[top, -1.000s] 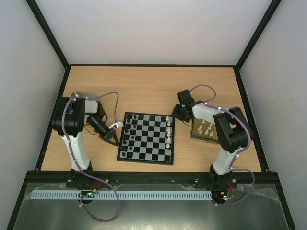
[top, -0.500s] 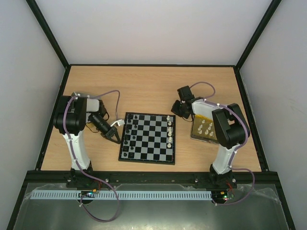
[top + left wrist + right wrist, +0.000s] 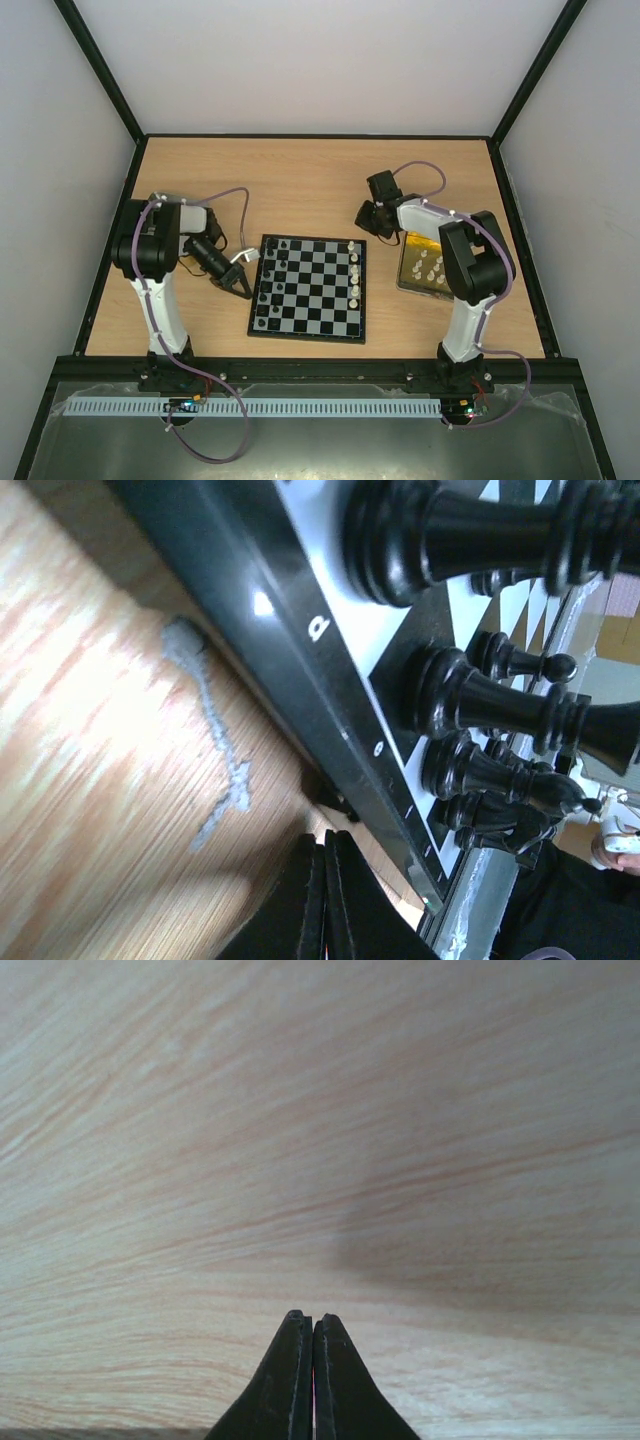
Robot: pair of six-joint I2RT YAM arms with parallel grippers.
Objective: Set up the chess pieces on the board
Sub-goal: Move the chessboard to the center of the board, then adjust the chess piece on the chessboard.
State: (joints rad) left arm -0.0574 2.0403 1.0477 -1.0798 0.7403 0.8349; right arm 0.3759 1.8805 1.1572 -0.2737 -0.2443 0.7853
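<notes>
The board (image 3: 310,300) lies mid-table, with black chess pieces (image 3: 265,290) along its left columns and white pieces (image 3: 353,272) along its right column. My left gripper (image 3: 245,292) is shut and empty, low over the wood, just off the board's left rim. In the left wrist view its closed fingertips (image 3: 325,845) sit beside the board's black rim (image 3: 270,630), with black pieces (image 3: 500,695) standing close behind. My right gripper (image 3: 366,218) is shut and empty above bare wood beyond the board's far right corner. Its closed gripper (image 3: 311,1322) sees only table.
A gold tray (image 3: 409,282) holding several white pieces (image 3: 430,266) lies right of the board, under the right arm. Black frame rails border the table on all sides. Bare wood lies behind the board.
My right gripper has drawn back from the board's far right corner toward the rear of the table. My left gripper shifted slightly toward the board's left edge, then held.
</notes>
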